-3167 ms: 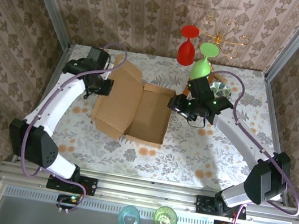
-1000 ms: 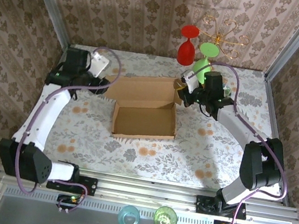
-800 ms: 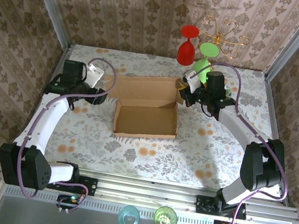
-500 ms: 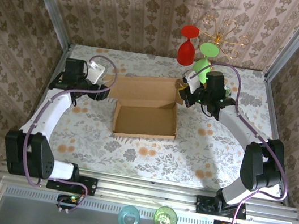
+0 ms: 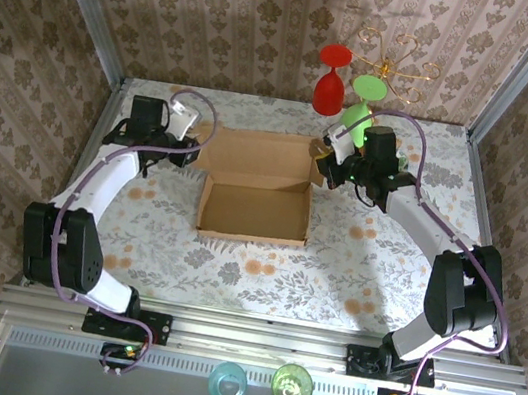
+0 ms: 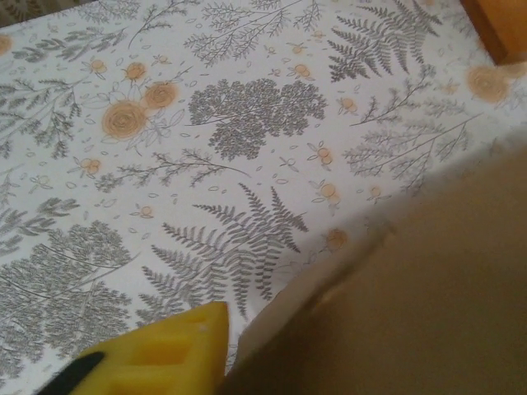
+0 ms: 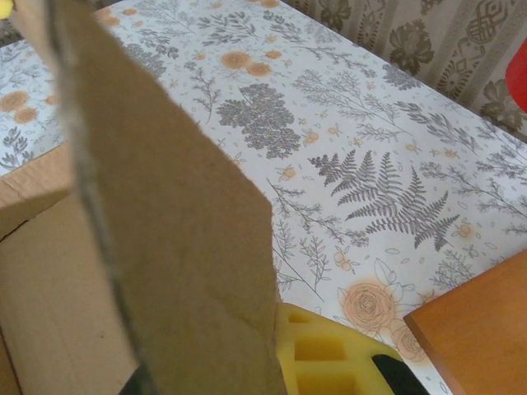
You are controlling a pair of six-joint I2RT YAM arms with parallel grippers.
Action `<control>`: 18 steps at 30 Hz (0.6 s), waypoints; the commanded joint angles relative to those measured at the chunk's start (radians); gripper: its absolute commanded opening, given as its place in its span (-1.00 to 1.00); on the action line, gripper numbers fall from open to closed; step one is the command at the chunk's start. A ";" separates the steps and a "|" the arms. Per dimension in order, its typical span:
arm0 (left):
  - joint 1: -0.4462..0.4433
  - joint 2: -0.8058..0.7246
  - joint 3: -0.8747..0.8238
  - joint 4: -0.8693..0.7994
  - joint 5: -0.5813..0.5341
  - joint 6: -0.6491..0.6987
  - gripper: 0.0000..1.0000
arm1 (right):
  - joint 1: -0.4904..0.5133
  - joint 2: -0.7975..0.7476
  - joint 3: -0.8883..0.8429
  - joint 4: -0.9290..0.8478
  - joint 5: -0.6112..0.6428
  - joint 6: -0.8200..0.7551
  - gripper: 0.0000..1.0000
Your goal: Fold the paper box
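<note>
The right gripper [image 5: 322, 171] clamps the upper-right flap of the paper box [image 5: 255, 204]; whether the left gripper [image 5: 192, 154], at the upper-left corner, grips is unclear.

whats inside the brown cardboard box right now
From above, the plain brown corrugated cardboard box has a bare cardboard floor with nothing lying on it. The floor strip tight against its near wall is covered by that wall, so it cannot be checked.
</note>
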 commanded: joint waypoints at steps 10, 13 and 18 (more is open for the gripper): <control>-0.080 -0.090 -0.074 0.168 -0.193 -0.369 -1.00 | 0.114 -0.023 -0.132 0.419 0.343 0.386 -1.00; -0.079 -0.107 -0.113 0.274 -0.206 -0.455 -1.00 | 0.160 0.001 -0.149 0.528 0.444 0.479 -1.00; -0.080 -0.096 -0.129 0.386 -0.207 -0.525 -1.00 | 0.217 0.069 -0.123 0.644 0.568 0.548 -1.00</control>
